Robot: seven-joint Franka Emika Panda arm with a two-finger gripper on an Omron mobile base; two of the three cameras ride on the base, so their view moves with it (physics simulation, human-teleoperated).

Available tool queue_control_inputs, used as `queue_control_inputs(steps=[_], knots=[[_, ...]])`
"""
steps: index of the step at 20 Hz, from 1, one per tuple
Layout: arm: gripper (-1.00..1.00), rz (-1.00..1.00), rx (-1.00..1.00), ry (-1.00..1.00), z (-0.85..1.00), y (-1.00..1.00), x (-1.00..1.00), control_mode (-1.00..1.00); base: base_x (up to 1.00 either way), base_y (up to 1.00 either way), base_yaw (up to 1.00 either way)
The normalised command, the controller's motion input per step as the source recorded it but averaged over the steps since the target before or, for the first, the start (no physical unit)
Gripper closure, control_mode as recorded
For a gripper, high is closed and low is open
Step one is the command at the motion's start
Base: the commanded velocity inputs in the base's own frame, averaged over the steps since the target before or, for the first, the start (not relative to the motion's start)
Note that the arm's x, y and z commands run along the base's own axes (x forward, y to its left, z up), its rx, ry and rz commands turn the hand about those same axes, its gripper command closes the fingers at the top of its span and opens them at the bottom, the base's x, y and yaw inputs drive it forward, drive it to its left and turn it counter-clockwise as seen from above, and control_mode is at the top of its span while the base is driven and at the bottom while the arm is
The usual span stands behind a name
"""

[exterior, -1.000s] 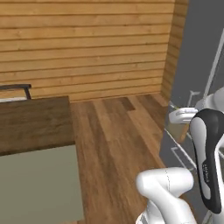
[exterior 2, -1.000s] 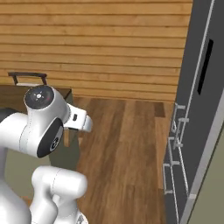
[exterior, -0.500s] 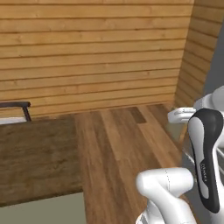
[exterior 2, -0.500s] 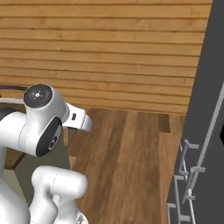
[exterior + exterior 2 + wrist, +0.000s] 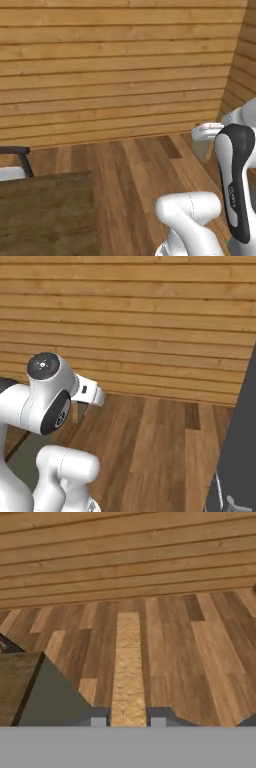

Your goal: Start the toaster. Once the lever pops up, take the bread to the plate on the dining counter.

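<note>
In the hand view my gripper is shut on the bread, a light-brown slice seen edge-on as a pale strip running up from between the two dark fingertips. The dining counter, a dark-brown wood slab, lies at the lower left of the left base view. Its corner shows at the left of the hand view, below and left of the bread. The hand is held up in front of the arm, over the floor. The toaster and the plate are out of view.
A plank wall closes the scene ahead, with wood floor in front of it. A black stool frame stands behind the counter. A tall dark appliance front with pale handles rises at the right edge of the right base view.
The whole picture has shifted in both base views, so the base has moved. The counter has slid toward the lower left and the dark appliance toward the right edge. The grip on the bread is unchanged.
</note>
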Motion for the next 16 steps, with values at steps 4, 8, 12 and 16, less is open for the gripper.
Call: queue_control_inputs(steps=[4,8,12,16], knots=[[1.00,0.00,0.00,0.00,0.00,0.00,0.00,1.00,1.00,-0.14,0.07],[1.00,0.00,0.00,0.00,0.00,0.00,0.00,1.00,1.00,-0.14,0.08],[1.00,0.00,0.00,0.00,0.00,0.00,0.00,1.00,1.00,-0.12,0.09],[1.00,0.00,0.00,0.00,0.00,0.00,0.00,1.00,1.00,-0.12,0.19]])
